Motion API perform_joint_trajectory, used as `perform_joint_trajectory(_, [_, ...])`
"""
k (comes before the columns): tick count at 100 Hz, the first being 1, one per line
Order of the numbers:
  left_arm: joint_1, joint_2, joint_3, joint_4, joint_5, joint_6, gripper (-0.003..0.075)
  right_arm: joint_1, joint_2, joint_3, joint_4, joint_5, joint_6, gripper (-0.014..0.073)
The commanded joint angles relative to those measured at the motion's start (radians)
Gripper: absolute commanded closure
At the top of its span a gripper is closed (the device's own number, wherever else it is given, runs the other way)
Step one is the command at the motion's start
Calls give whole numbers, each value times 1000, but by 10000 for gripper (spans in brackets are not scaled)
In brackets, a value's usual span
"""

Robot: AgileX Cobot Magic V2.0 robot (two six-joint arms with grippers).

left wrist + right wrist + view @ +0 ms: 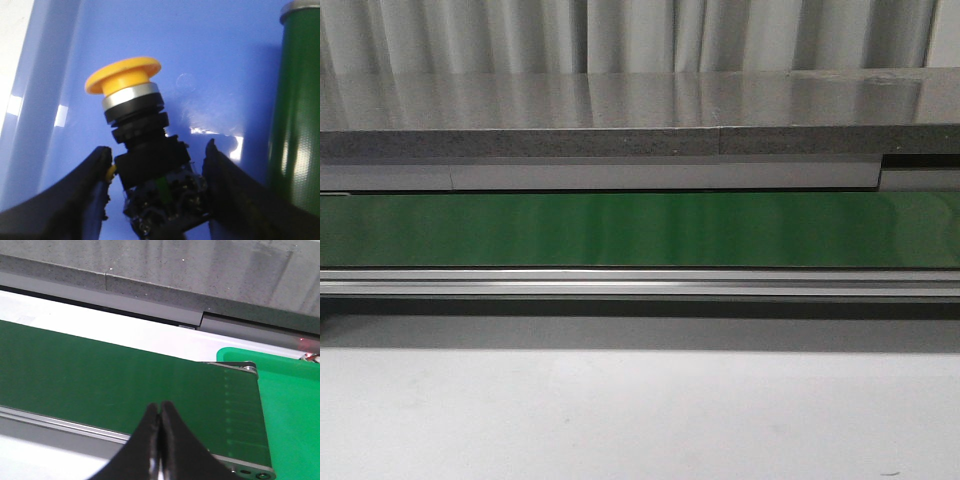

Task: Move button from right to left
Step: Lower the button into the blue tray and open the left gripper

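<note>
The button [135, 125] shows only in the left wrist view: a yellow-orange mushroom cap, a silver ring and a black body with a green mark. It stands tilted between the fingers of my left gripper [156, 167], which is shut on its black body, over the floor of a blue bin [215, 55]. My right gripper [160, 412] is shut and empty, above the near edge of the green conveyor belt [100, 370]. Neither gripper nor the button shows in the front view.
The green belt's rounded end with its metal rail lies next to the blue bin, beside the button. A green bin [290, 405] lies at the belt's other end. The front view shows the belt [640, 230], its metal rail [640, 285] and a white table [640, 410].
</note>
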Motion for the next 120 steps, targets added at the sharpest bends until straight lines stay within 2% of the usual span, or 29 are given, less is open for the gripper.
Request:
perform_joint_trajectory(1, [3, -35, -26, -7, -61, 17, 568, 1, 1, -27, 17, -65, -8, 658])
perform_joint_trajectory(16, [3, -31, -26, -82, -80, 85, 567, 1, 1, -27, 17, -65, -8, 658])
perform_joint_trajectory(40, [3, -31, -26, -87, -78, 96, 559, 1, 1, -27, 17, -65, -8, 658])
perform_joint_trajectory(47, [3, -31, -26, -87, -78, 99, 509, 1, 1, -27, 17, -65, -8, 658])
perform_joint_trajectory(59, [3, -30, -26, -90, -78, 99, 366, 1, 1, -27, 17, -65, -8, 658])
perform_joint_trajectory(69, [3, -30, -26, -90, -78, 99, 301, 1, 1, -27, 17, -65, -8, 658])
perform_joint_trajectory(120, [3, -49, -28, -81, -80, 99, 295, 1, 1, -27, 17, -65, -8, 658])
